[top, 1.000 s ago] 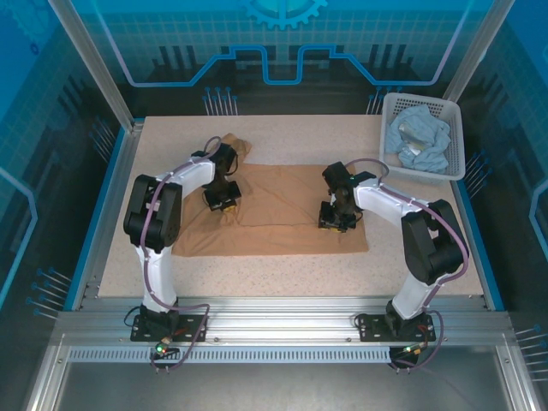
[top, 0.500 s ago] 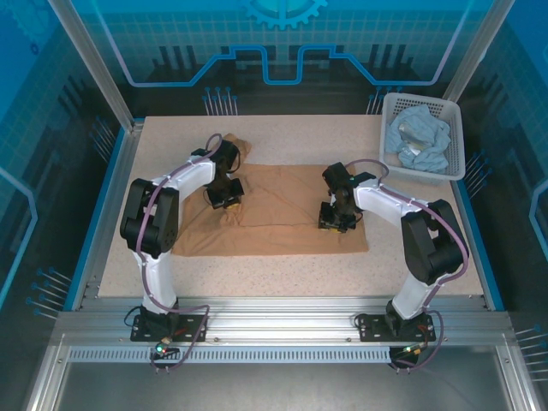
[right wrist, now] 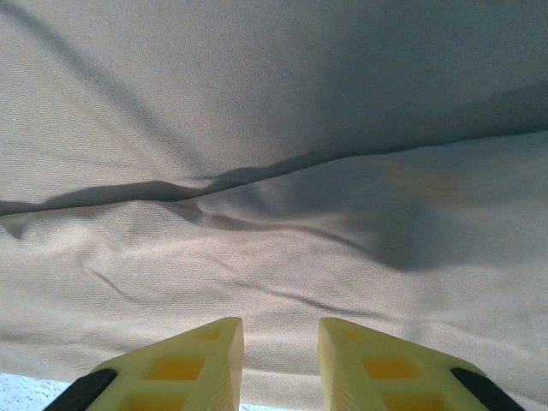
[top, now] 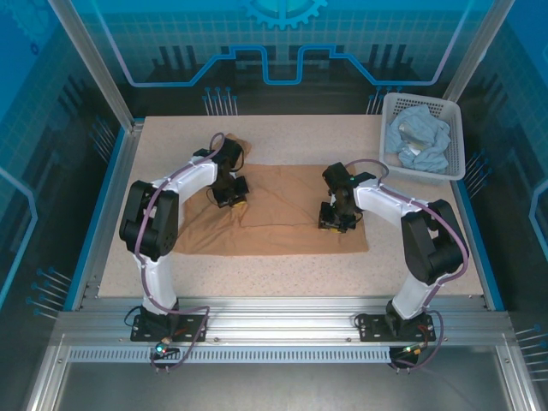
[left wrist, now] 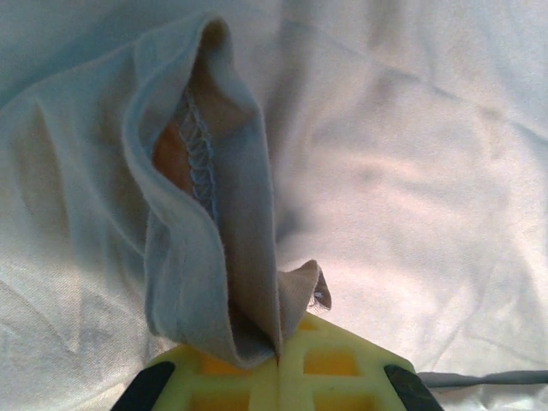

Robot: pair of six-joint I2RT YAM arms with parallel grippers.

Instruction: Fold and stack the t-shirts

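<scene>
The tan t-shirt [top: 282,210] lies spread across the middle of the table. My left gripper [top: 229,193] is over its left part, shut on a stitched hem fold of the tan t-shirt [left wrist: 210,248] that stands up from between the pads. My right gripper [top: 336,218] hangs low over the shirt's right part, open, with flat wrinkled cloth [right wrist: 274,214] under the gap and nothing between its fingers [right wrist: 205,360]. The pale blue t-shirt [top: 418,139] lies crumpled in the white basket [top: 454,120] at the back right.
The basket stands at the table's back right corner. Bare speckled tabletop [top: 282,274] runs along the front of the shirt and behind it [top: 300,137]. A bunched part of the tan cloth [top: 241,147] sits behind the left gripper.
My left gripper has moved slightly back and to the right, taking the pinched cloth with it. The right arm has stayed put.
</scene>
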